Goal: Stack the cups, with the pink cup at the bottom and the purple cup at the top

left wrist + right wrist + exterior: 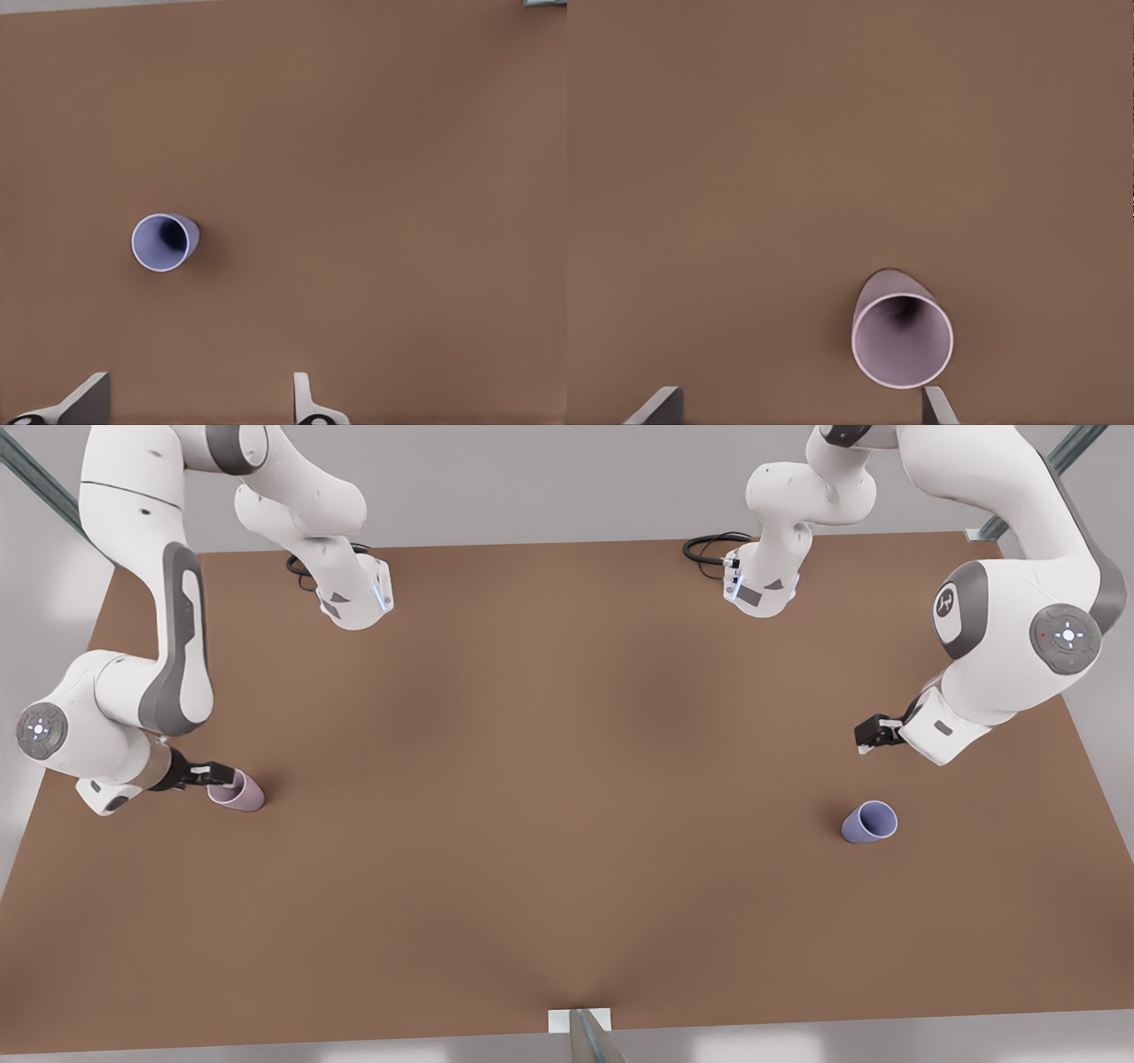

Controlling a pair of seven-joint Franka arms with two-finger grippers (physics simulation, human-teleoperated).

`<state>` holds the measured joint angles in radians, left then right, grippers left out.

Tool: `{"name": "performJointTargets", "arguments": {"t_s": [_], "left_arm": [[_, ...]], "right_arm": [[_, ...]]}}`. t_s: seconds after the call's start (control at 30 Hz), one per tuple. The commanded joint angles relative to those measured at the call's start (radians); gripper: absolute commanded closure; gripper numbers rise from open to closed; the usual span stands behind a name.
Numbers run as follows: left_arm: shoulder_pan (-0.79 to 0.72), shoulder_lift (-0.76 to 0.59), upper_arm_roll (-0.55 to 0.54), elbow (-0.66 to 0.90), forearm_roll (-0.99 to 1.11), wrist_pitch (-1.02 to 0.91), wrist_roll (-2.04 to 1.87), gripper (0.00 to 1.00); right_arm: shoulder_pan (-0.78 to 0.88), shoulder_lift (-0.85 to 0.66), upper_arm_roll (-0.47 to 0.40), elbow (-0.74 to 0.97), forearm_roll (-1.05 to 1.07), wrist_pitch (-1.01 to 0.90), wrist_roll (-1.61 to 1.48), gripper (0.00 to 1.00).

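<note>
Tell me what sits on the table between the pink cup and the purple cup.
Nothing: in the front view only bare brown table separates pink cup from purple cup.

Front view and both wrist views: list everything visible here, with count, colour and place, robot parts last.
pink cup: one, pale mauve-pink, upright on the table at the front view's left.
purple cup: one, bluish lavender, upright at the front view's right, standing alone.
table: one, brown, under everything.
cables: two, black, by the arm bases at the far edge.
right gripper: one, fingers open, at the pink cup's rim.
left gripper: one, fingers open, above and apart from the purple cup.
</note>
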<state>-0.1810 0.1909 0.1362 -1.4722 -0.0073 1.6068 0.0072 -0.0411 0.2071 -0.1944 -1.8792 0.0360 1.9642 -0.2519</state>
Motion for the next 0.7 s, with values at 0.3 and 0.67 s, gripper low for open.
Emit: {"name": "performJointTargets", "arguments": {"t_s": [0.3,0.67], "left_arm": [[0.005,0.009,0.002,0.006,0.000,-0.025,0.007,0.00],[0.005,0.015,0.002,0.010,0.000,-0.051,0.025,0.00]], "right_arm": [[-0.068,0.042,0.000,-0.115,0.042,0.183,-0.225,0.00],[-0.118,0.029,-0.010,-0.170,0.044,0.211,-0.306,0.00]]}}
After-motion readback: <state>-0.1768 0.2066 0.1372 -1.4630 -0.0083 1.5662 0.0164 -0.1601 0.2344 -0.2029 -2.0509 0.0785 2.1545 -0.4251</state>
